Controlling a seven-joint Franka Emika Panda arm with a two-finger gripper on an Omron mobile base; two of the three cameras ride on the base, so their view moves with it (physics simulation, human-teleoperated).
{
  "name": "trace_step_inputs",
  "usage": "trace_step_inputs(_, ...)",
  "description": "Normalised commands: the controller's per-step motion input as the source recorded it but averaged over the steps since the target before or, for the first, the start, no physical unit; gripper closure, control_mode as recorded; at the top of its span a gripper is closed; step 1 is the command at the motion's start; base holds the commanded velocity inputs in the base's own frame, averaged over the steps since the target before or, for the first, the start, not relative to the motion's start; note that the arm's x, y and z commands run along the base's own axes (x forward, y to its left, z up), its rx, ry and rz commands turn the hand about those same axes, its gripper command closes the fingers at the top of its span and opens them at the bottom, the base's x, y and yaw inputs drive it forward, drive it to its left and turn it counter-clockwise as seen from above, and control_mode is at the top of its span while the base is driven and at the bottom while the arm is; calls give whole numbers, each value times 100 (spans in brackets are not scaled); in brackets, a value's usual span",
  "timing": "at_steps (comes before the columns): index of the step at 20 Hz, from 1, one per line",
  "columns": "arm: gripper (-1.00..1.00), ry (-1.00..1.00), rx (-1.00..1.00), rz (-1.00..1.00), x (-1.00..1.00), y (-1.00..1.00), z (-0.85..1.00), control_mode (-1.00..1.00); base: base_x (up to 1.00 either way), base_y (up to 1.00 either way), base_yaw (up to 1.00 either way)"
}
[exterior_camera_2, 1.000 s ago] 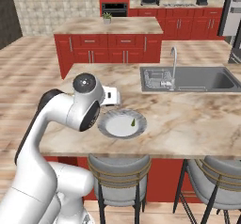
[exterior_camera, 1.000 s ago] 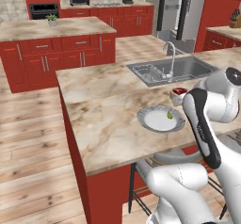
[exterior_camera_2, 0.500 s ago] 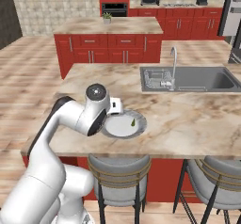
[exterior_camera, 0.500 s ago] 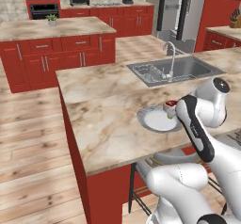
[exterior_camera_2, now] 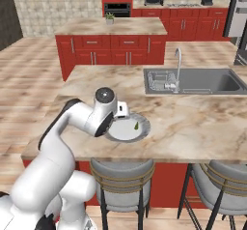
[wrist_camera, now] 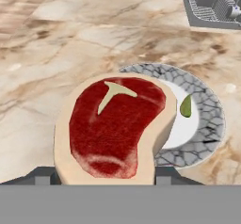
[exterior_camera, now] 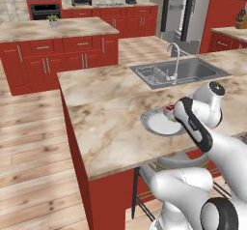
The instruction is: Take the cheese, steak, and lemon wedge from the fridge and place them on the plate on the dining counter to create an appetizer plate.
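The jaws grip the steak [wrist_camera: 113, 126] just above the plate [wrist_camera: 207, 124], beside the lemon [wrist_camera: 186, 106]; next comes lowering it onto the plate and letting go.

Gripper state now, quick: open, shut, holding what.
Gripper: shut on the steak, held above the plate on the dining counter.

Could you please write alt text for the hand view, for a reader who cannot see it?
A red steak with a tan rim sits close up, held in the claw, above the left side of a grey-rimmed plate that carries a small lemon wedge. The plate rests on the marbled dining counter, with a steel sink at the upper right.
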Motion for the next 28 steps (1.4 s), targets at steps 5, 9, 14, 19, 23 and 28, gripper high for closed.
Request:
trace_step_inputs(5, 100, 0, 0, 0, 28, -17, -43, -100, 0, 0, 0)
trace_step_inputs(9, 100, 0, 0, 0, 34, -19, -29, -100, 0, 0, 0)
trace_step_inputs(14, 100, 0, 0, 0, 41, -7, -25, -100, 0, 0, 0)
trace_step_inputs(19, 100, 0, 0, 0, 41, -1, -26, -100, 0, 0, 0)
trace_step_inputs(23, -100, 0, 0, 0, 34, -2, -31, -100, 0, 0, 0)
trace_step_inputs(28, -100, 0, 0, 0, 30, -7, -26, -100, 0, 0, 0)
